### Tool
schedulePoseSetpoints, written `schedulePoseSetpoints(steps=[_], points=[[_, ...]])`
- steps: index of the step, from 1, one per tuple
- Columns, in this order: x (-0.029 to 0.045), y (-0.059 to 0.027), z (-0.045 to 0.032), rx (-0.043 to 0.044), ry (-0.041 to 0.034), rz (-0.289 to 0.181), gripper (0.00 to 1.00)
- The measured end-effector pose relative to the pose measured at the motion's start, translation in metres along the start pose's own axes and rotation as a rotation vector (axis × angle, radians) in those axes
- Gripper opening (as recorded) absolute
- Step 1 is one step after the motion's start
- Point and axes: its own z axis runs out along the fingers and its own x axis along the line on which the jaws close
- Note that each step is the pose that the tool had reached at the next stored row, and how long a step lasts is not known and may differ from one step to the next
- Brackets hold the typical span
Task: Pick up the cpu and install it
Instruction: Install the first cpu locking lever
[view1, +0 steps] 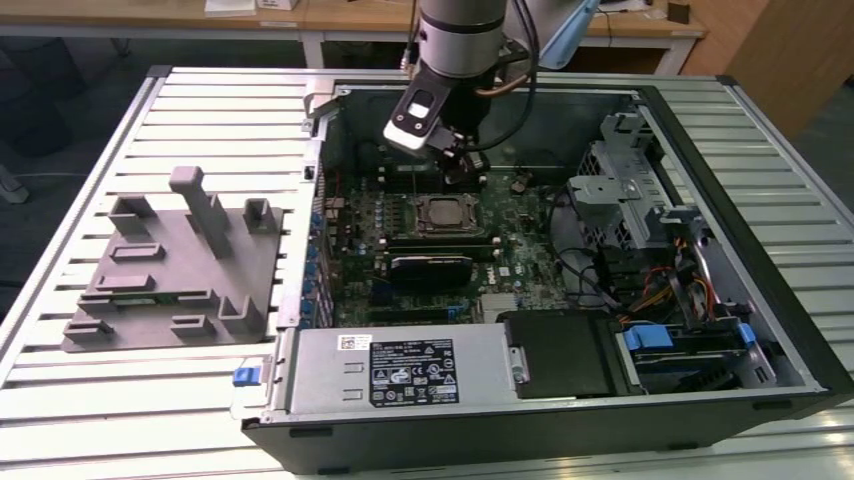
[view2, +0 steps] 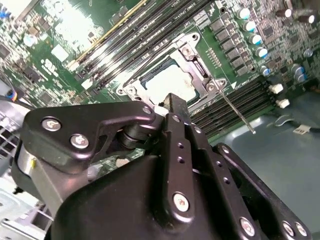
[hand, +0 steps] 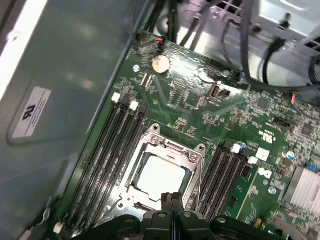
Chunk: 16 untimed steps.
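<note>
The gripper (view1: 461, 172) hangs inside the open computer case (view1: 790, 335), on the far side of the motherboard (view1: 523, 250). In the first wrist view its two dark fingers (hand: 165, 201) sit pressed together with nothing between them. The cpu (view1: 445, 212) lies flat in the socket frame (hand: 199, 150) – pale silver top upward – just on the near side of the fingertips and below them; I cannot tell whether they touch it. In both wrist views the gripper (view2: 172, 99) (hand: 171, 196) tip sits at the chip's (view2: 167, 82) (hand: 162, 176) edge. Dark memory slots (hand: 107, 150) flank the socket. Well apart, on the exterior view's left, a grey plastic fixture (view1: 160, 270) rests on the slatted table (view1: 134, 400) – outside the case.
</note>
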Motion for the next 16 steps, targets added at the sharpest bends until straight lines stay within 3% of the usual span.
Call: schedulePoseSetpoints(steps=[9,16], points=[[0.0000,-0.0002,0.0019,-0.0009,0.0042,-0.156,0.11],[-0.0035,-0.0024,0.0026,-0.0010,0.0054,-0.195,0.11]])
